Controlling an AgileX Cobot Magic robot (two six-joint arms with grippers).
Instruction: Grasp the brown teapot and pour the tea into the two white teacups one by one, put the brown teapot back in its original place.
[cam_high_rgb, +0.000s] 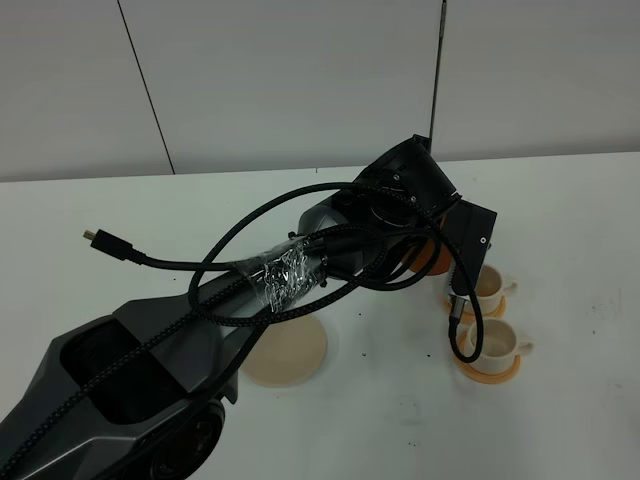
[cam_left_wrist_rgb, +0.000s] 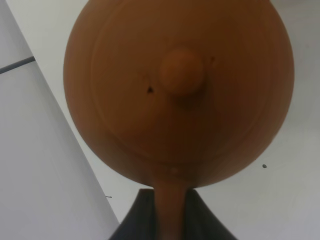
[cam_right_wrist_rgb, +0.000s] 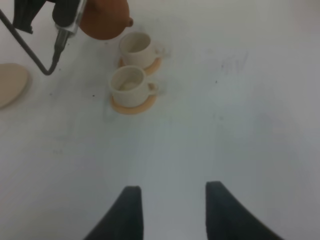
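My left arm (cam_high_rgb: 150, 335) and its cable (cam_high_rgb: 150, 262) cover nearly all of the brown teapot (cam_high_rgb: 435, 262) in the high view. Only an orange sliver shows, and the grip is hidden there. In the left wrist view the teapot body fills the frame, blurred, with the spout cut off and the lid knob (cam_left_wrist_rgb: 181, 72) facing the camera. The left gripper (cam_left_wrist_rgb: 170, 225) pinches the loop handle (cam_left_wrist_rgb: 170, 202) between dark fingers (cam_left_wrist_rgb: 135, 222). The teapot is off the trivet (cam_high_rgb: 287, 350), well apart from it. Its spout (cam_right_wrist_rgb: 129, 22) is just beside the far teacup (cam_right_wrist_rgb: 136, 47), with the near teacup (cam_right_wrist_rgb: 129, 85) alongside, each on orange coasters (cam_right_wrist_rgb: 131, 106). I can't tell the cup contents. The right gripper (cam_right_wrist_rgb: 172, 205) is spread over bare table (cam_right_wrist_rgb: 240, 125), well apart from the cups.
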